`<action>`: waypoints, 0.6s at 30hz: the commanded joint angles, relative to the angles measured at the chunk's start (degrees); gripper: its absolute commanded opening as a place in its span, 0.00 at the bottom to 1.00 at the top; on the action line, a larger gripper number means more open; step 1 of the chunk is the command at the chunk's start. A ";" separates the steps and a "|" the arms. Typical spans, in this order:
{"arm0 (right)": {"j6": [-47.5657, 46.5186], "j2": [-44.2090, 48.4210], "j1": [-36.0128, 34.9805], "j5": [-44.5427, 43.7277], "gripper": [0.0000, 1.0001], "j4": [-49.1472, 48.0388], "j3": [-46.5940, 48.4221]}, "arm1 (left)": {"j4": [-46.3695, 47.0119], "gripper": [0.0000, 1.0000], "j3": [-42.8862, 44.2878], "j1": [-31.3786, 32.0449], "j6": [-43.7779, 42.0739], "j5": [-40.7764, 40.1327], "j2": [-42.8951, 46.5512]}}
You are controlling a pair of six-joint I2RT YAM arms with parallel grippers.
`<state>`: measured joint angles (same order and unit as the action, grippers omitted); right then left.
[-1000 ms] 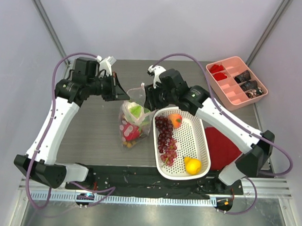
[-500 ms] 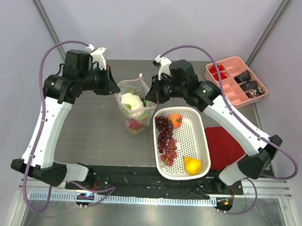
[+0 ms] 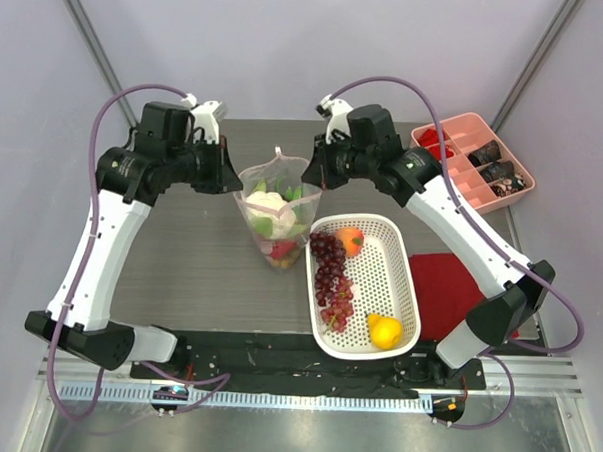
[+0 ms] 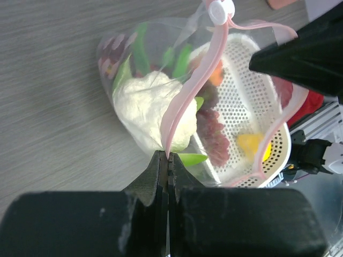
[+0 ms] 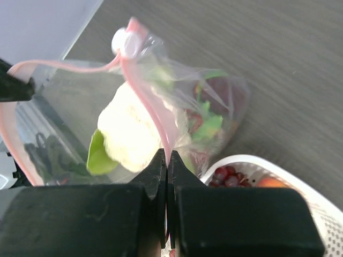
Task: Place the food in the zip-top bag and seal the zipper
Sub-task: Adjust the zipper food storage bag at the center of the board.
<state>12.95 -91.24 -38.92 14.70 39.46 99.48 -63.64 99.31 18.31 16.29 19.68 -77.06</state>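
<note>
Tabletop (image 3: 185, 256): bag (image 3: 275, 223) beside basket edge (image 3: 310, 286)

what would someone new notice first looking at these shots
The zip-top bag is held mid-table, mouth stretched open between the left claw and right claw, both pinching its pink rim, a white bulb inside. Beside it, the white basket holds purple grapes, an orange and a lemon.

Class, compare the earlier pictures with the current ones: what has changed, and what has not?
The right fingers closed on the zip-top bag's rim opposite the left fingers, which kept their grip. Together they raised the slumped bag upright and spread its mouth. The basket and its fruit stayed put.
</note>
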 commanded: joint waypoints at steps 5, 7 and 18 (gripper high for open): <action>-3.36 1.33 0.68 1.12 0.08 -2.20 -0.24 | 1.94 0.00 5.20 0.15 1.29 1.85 0.33; -3.63 1.77 1.12 0.95 0.08 -2.37 -1.30 | 1.50 0.00 2.58 0.15 0.67 1.15 0.15; -4.34 8.17 6.39 1.47 0.73 -1.49 -5.26 | 3.96 0.00 -2.45 0.15 2.34 1.59 1.38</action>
<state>9.43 -89.97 -35.92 15.90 39.13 94.17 -62.41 96.16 18.37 18.06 20.73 -76.73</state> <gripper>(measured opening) 0.635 0.012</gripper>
